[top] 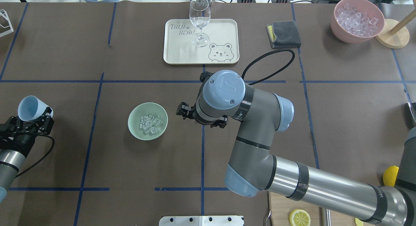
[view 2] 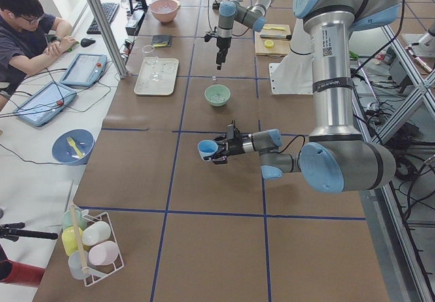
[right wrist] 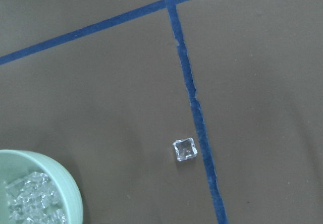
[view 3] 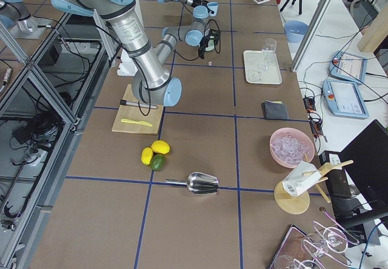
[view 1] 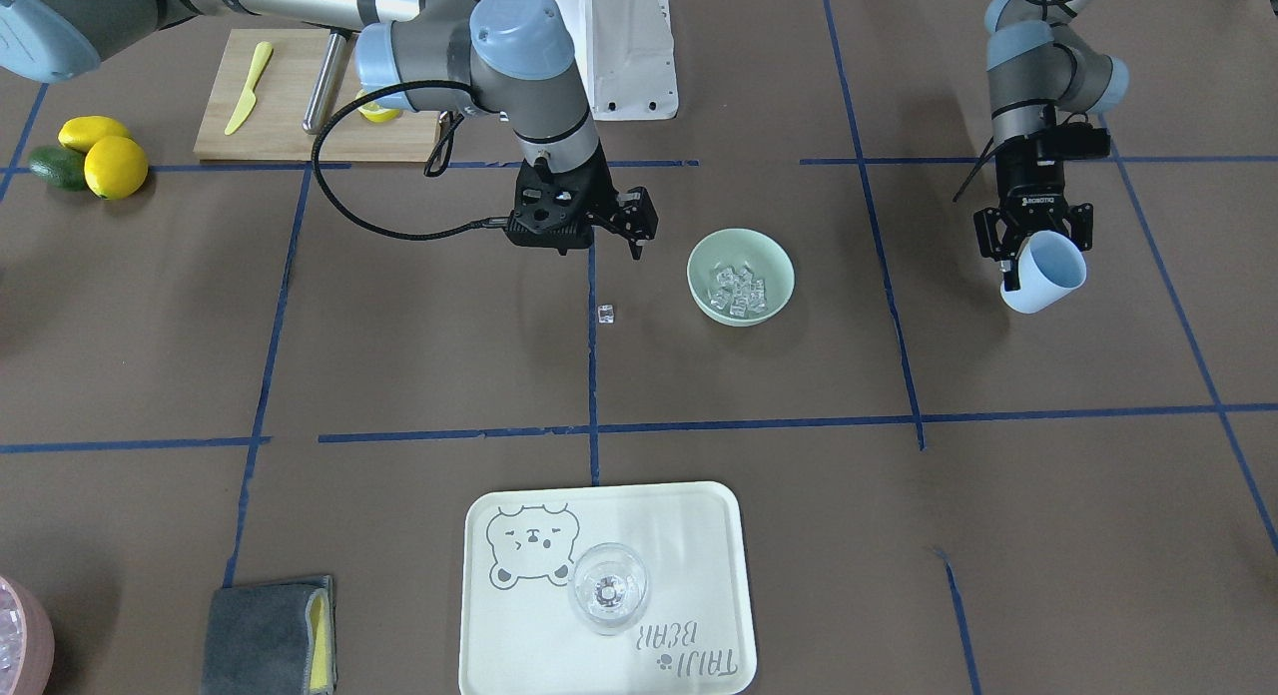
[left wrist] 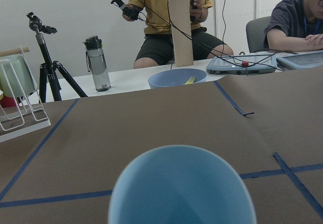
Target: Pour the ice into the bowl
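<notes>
Ice cube loose beside the bowl could squirt from the right gripper, which is wide open. Left gripper clasps the cup.

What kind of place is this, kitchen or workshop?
Most likely a robotics lab staged as a drinks counter: a left arm and a right arm over a table gridded with blue tape, an operator with tablets alongside, and kitchen props: bowl of ice, lemons, wine glass.
</notes>
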Controlling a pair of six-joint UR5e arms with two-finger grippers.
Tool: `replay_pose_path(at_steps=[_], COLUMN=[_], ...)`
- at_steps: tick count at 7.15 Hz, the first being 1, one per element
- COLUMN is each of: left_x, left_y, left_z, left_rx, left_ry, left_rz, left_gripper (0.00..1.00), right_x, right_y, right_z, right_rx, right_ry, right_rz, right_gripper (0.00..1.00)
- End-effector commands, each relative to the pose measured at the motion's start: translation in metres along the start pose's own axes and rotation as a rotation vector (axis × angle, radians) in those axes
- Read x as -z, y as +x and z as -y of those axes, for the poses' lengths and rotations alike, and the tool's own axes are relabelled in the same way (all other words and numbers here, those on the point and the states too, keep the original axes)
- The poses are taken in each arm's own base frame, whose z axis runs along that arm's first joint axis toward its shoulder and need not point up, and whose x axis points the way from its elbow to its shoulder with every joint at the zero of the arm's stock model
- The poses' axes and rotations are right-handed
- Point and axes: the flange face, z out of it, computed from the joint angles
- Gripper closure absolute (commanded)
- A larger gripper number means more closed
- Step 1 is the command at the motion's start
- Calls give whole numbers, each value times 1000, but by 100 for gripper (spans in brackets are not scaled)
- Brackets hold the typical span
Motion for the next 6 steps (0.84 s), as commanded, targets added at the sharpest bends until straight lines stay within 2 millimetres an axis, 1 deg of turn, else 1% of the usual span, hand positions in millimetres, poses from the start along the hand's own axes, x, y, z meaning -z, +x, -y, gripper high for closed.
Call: replay_pose_path(at_steps=[1, 2, 3, 5, 6], left_x=[-5, -3, -4, -2, -1], left_y=[-7, -6, -17, -19, -17], left_z=[-9, -4, -8, -7, -6], left_rx=[-15, -10, -32, -27, -22], left_ry=[8, 4, 1, -15, -25], left_rz=[16, 11, 20, 13, 6], left_gripper=[100, 100, 1, 0, 0], right_x=[1, -1, -4, -14, -19], right_y=[-10, -13, -15, -16, -25], right_z=[-5, -7, -10, -19, -20], right_rx=[-4, -3, -1, 5, 6], right_ry=[13, 23, 24, 34, 36], right_rz=[8, 8, 5, -7, -12], right_gripper=[0, 0, 0, 0, 0])
